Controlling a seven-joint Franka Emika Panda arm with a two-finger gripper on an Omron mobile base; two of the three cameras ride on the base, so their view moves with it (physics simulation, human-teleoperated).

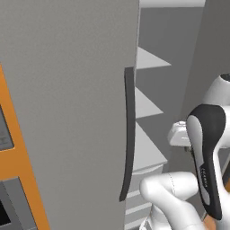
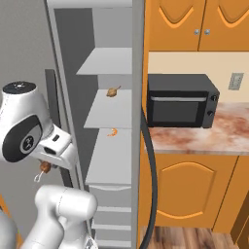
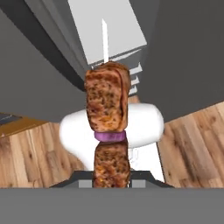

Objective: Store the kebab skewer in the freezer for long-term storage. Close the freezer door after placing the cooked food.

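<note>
Kebab skewer [image 3: 107,131] sits clamped in your gripper [image 3: 111,183], outside the freezer [image 2: 109,121], apparently level with its lower shelves. You haven't shelved it yet; the freezer door [image 1: 67,112] stands open, closing comes afterward.

Orange wall cabinets [image 2: 194,22] hang over a cream backsplash with a grey outlet [image 2: 236,81]; below, a mottled pink-brown counter [image 2: 214,138] carries a black microwave [image 2: 181,100], set against the backsplash. Orange base cabinets [image 2: 187,192] sit under the counter, on a wood-plank floor [image 2: 189,239] that also shows in the hand view. In the left base view an orange cabinet side [image 1: 20,157] with grey panels runs along the left edge.
</note>
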